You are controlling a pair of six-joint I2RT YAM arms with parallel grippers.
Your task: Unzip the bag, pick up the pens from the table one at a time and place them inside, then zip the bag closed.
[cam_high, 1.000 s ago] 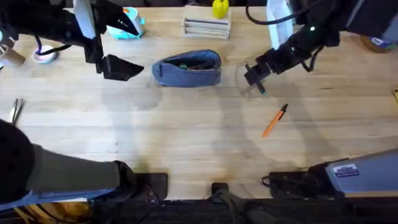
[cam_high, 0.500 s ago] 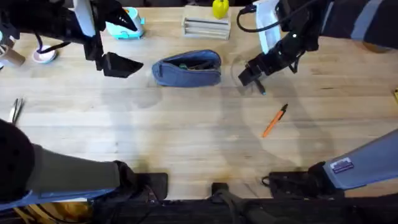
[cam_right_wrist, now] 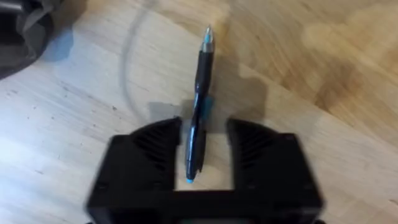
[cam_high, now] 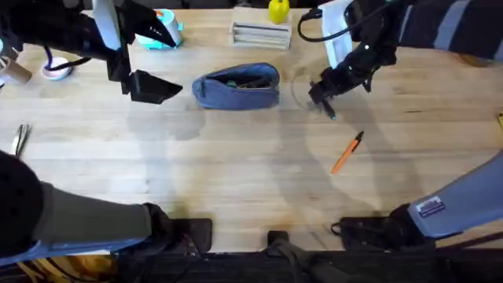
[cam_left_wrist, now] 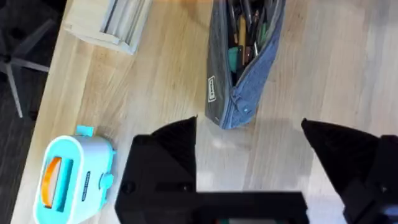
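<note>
Near edge: both arm bases sit on the light wooden plank table (cam_high: 236, 173), left arm's grey link lower left, right arm's lower right. Right of centre, the thin orange pen with a black end (cam_high: 346, 152) lies flat on the table, diagonal, black end pointing far-right, nothing touching it. Just beyond it, the right arm's black two-finger gripper (cam_high: 321, 98) is down at the table surface, with the arm reaching in from the far right and angled down and left. In the right wrist view the right gripper (cam_right_wrist: 201, 155) has its fingers part open, a narrow gap either side of the dark pen with a teal-blue tip (cam_right_wrist: 199, 106); the pen lies on the table running lengthwise between the ribbed pads, tip sticking out past the fingertips. Can't tell if the pads touch it; it doesn't look clamped. To its left, mid-table, is the long grey-blue fabric pencil pouch (cam_high: 238, 85), zipper open, long side across the table, coloured items visible inside in the left wrist view (cam_left_wrist: 245, 53). Left of the pouch, the left arm's black gripper (cam_high: 151, 85) hangs above the table, fingers spread wide, holding nothing; that arm comes in from the far left. Far edge: a small teal toy toaster (cam_high: 161, 30) behind the left gripper, a pale wooden slatted rack (cam_high: 261, 34) behind the pouch.
</note>
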